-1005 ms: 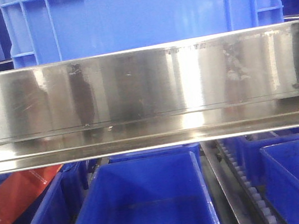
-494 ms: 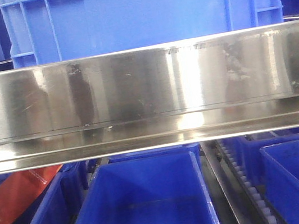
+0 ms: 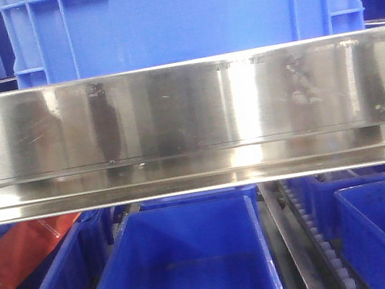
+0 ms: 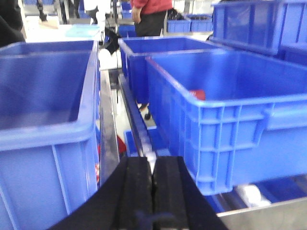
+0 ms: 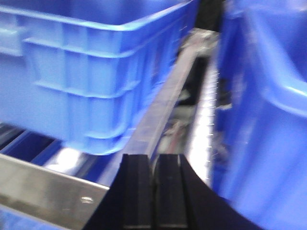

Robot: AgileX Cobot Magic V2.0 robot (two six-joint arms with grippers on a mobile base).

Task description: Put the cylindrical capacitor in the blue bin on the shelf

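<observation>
While both arms point level along the shelf [image 3: 187, 109] among blue bins [image 4: 225, 110], the left gripper [image 4: 152, 179] and right gripper [image 5: 154, 184] are pressed closed with nothing between the pads, each at 6 o'clock in its wrist view. The capacitor is nowhere visible.

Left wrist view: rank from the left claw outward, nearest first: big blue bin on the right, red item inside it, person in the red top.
1. Big blue bin, just right of the left claw.
2. Red item, inside that bin, farther back.
3. Person in the red top, top centre, far background.
</observation>
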